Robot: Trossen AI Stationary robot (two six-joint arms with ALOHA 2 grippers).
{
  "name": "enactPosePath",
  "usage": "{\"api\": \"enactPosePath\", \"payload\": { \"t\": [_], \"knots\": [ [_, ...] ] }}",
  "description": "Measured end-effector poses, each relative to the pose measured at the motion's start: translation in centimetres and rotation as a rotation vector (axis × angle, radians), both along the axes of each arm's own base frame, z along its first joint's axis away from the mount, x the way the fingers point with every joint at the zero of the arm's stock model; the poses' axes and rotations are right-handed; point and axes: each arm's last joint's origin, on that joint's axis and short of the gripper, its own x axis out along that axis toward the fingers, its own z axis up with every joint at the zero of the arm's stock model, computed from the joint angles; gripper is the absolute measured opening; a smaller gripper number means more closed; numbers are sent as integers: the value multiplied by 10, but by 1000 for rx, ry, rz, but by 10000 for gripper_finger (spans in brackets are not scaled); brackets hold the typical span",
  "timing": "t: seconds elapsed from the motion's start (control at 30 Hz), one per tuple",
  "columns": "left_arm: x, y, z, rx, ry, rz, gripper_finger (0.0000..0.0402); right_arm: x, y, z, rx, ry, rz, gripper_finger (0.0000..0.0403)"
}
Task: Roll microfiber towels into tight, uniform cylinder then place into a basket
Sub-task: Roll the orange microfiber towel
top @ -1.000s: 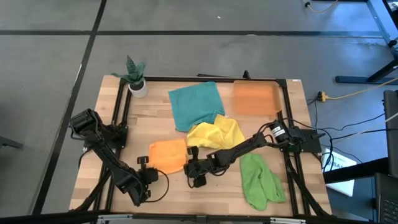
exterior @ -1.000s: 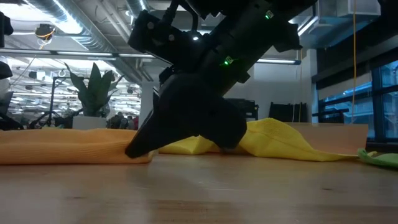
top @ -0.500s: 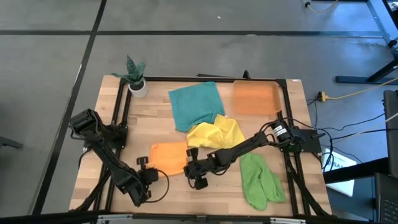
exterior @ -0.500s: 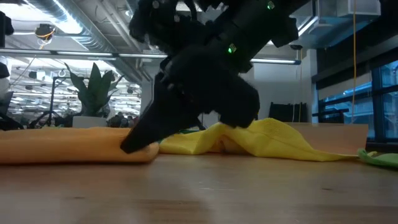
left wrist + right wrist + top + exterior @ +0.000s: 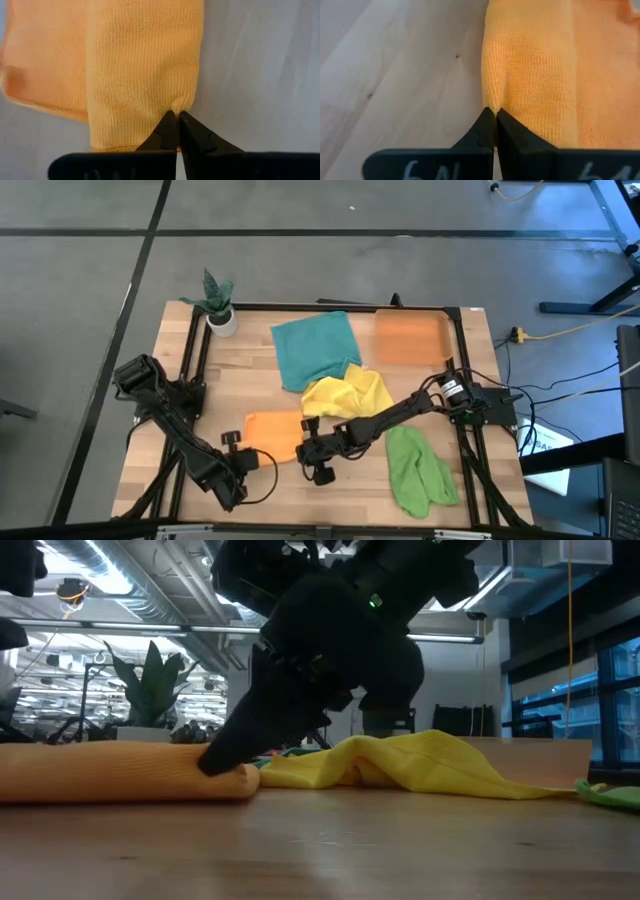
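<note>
**Both grippers pinch the orange roll**

I have the left gripper [image 5: 173, 116] and right gripper [image 5: 492, 113] clenched on the orange towel [image 5: 272, 431], near the table's front. It looks soft and floppy; I'd grip both roll ends.

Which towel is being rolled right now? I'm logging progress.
The orange towel, at the table's front: it alone is partly rolled, with both grippers pinching its rolled edge. The teal, yellow and light green towels lie loose and untouched.
</note>
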Motion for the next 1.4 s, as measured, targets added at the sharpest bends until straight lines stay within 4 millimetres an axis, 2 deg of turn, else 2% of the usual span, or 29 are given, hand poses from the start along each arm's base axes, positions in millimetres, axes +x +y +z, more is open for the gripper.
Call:
{"api": "enactPosePath", "payload": {
  "t": [0.3, 0.6, 0.73, 0.87, 1.2, 1.4],
  "knots": [
    [2, -10, 9, -43, -18, -18, 0, 5, 4, 16, 14, 35, 19, 4],
    [4, -19, 12, -175, 20, -37, 0, 5, 13, 24, 295, 138, 61, 4],
    [4, -20, 12, -189, 26, -37, 0, 4, 16, 24, 324, 148, 23, 4],
    [8, -15, 12, -187, 33, -18, 0, 4, 15, 24, 328, 149, -46, 4],
    [20, -1, 19, -162, -9, 17, 0, 5, 14, 23, 309, 139, -68, 4],
    [18, 9, 23, -112, 13, 40, 0, 5, 13, 23, 301, 130, -114, 4]
  ]
}}
